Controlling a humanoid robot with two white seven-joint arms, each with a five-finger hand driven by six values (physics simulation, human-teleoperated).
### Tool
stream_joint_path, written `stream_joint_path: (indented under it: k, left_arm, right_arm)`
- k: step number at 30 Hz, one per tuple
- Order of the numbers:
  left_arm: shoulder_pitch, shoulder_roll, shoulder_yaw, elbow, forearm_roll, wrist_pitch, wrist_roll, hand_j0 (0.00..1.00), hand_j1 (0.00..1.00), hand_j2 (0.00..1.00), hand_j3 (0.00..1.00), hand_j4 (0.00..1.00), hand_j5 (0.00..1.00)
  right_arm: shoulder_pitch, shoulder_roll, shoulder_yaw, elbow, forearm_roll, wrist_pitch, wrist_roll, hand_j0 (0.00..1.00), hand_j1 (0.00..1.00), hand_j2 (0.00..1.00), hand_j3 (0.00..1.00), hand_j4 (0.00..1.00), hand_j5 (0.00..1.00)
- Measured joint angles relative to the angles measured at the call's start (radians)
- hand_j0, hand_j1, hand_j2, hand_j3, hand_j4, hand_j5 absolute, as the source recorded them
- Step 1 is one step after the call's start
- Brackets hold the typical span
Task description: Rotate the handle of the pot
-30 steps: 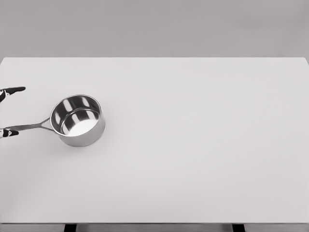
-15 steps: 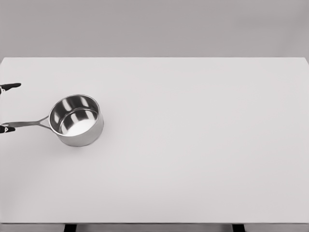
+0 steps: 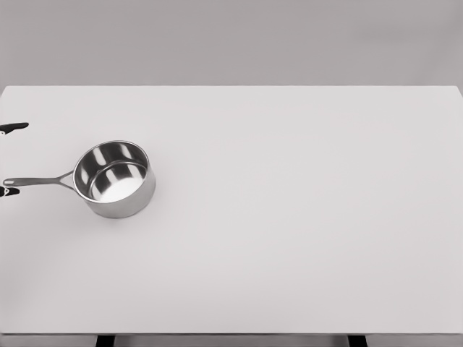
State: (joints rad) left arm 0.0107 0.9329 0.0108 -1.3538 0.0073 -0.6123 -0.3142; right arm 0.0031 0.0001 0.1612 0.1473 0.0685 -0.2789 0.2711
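Change: left hand (image 3: 9, 159) has slid further off the left edge; handle (image 3: 37, 181) now free.
Count: one pot (image 3: 116, 179), left on the bench (image 3: 289, 217).
Hand: two fingertips (image 3: 14, 127) showing, spread wide, holding nothing.
Room: open bench to the right.

I see only two dark fingertips (image 3: 14, 126) of the left hand (image 3: 7, 159) at the left frame edge, one upper, one lower, spread well apart. Arm and wrist are cropped out.

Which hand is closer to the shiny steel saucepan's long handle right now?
Left. Only two dark fingertips of the left hand show at the left edge, flanking the handle tip. The right hand is out of view.
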Motion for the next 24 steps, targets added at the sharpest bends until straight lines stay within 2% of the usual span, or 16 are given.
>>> stream_joint_path:
  k: [5, 8, 9, 11, 13, 16, 17, 18, 21, 23, 24]
  left_arm:
    - [0.000, 0.004, -0.022, -0.007, 0.003, 0.000, 0.000, 1.00, 1.00, 1.00, 1.00, 1.00, 1.00]
    - [0.021, 0.012, -0.029, -0.033, 0.026, 0.000, 0.002, 1.00, 1.00, 1.00, 1.00, 1.00, 1.00]
    - [0.046, 0.022, -0.028, -0.050, 0.040, 0.000, 0.003, 1.00, 1.00, 1.00, 1.00, 1.00, 1.00]
    - [0.071, 0.058, -0.025, -0.107, 0.087, 0.000, 0.003, 1.00, 1.00, 1.00, 1.00, 1.00, 1.00]
    - [0.069, 0.099, -0.017, -0.166, 0.135, 0.000, 0.006, 1.00, 1.00, 1.00, 1.00, 1.00, 1.00]
    - [0.048, 0.134, -0.021, -0.300, 0.176, 0.000, 0.010, 1.00, 1.00, 1.00, 1.00, 1.00, 1.00]
    - [0.002, 0.141, -0.034, -0.332, 0.175, 0.000, 0.011, 1.00, 1.00, 1.00, 1.00, 1.00, 1.00]
    - [-0.079, 0.143, -0.064, -0.354, 0.167, 0.000, 0.012, 1.00, 1.00, 1.00, 1.00, 1.00, 1.00]
    - [-0.285, 0.126, -0.224, -0.391, 0.154, 0.001, 0.013, 1.00, 1.00, 1.00, 1.00, 1.00, 1.00]
    - [-0.380, 0.085, -0.344, -0.401, 0.147, 0.001, 0.013, 1.00, 1.00, 1.00, 1.00, 1.00, 1.00]
    - [-0.394, 0.064, -0.402, -0.404, 0.143, 0.001, 0.013, 1.00, 1.00, 1.00, 1.00, 1.00, 1.00]
  right_arm:
    - [0.000, 0.000, 0.000, 0.000, 0.000, 0.000, 0.000, 1.00, 1.00, 1.00, 1.00, 1.00, 1.00]
    - [0.000, 0.000, 0.000, 0.000, 0.000, 0.000, 0.000, 1.00, 1.00, 1.00, 1.00, 1.00, 1.00]
    - [0.000, 0.000, 0.000, 0.000, 0.000, 0.000, 0.000, 1.00, 1.00, 1.00, 1.00, 1.00, 1.00]
    - [0.000, 0.000, 0.000, 0.000, 0.000, 0.000, 0.000, 1.00, 1.00, 1.00, 1.00, 1.00, 1.00]
    - [0.000, 0.000, 0.000, 0.000, 0.000, 0.000, 0.000, 1.00, 1.00, 1.00, 1.00, 1.00, 1.00]
    - [0.000, 0.000, 0.000, 0.000, 0.000, 0.000, 0.000, 1.00, 1.00, 1.00, 1.00, 1.00, 1.00]
    - [0.002, 0.000, 0.000, 0.000, 0.000, 0.000, 0.000, 1.00, 1.00, 1.00, 1.00, 1.00, 1.00]
    - [0.000, 0.000, 0.000, 0.000, 0.000, 0.000, 0.000, 1.00, 1.00, 1.00, 1.00, 1.00, 1.00]
    - [0.000, 0.000, 0.000, 0.000, 0.000, 0.000, 0.000, 1.00, 1.00, 1.00, 1.00, 1.00, 1.00]
    - [0.002, 0.000, 0.000, 0.000, 0.000, 0.000, 0.000, 1.00, 1.00, 1.00, 1.00, 1.00, 1.00]
    - [0.000, 0.000, 0.000, 0.000, 0.000, 0.000, 0.000, 1.00, 1.00, 1.00, 1.00, 1.00, 1.00]
